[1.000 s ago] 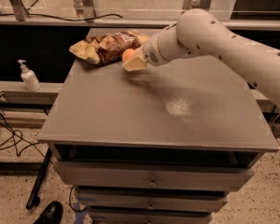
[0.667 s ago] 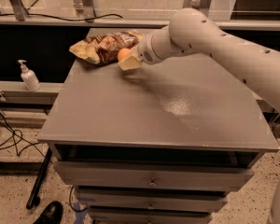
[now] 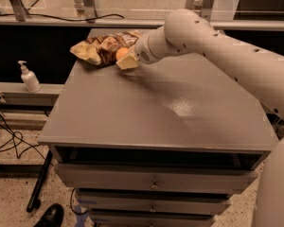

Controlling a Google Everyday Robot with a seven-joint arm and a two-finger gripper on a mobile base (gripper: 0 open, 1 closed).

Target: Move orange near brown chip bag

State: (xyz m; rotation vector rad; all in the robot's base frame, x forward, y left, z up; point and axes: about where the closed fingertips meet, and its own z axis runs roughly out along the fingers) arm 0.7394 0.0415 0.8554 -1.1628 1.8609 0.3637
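Note:
The orange (image 3: 121, 53) is small and round and sits beside the tan fingers of my gripper (image 3: 125, 60), right at the near edge of the brown chip bag (image 3: 100, 48). The bag is crinkled, reddish-brown with pale tan ends, and lies at the back left of the grey cabinet top (image 3: 161, 108). My gripper is opening beside the orange, low over the surface; whether the orange touches the bag I cannot tell. My white arm (image 3: 217, 51) reaches in from the right.
A white pump bottle (image 3: 29, 77) stands on a ledge left of the cabinet. Cables (image 3: 4, 141) lie on the floor at left. A shoe (image 3: 49, 216) shows at the bottom left. Drawers (image 3: 154, 183) are below the top.
My gripper has moved the orange a little left and back, closer to the brown chip bag. The bag has not moved.

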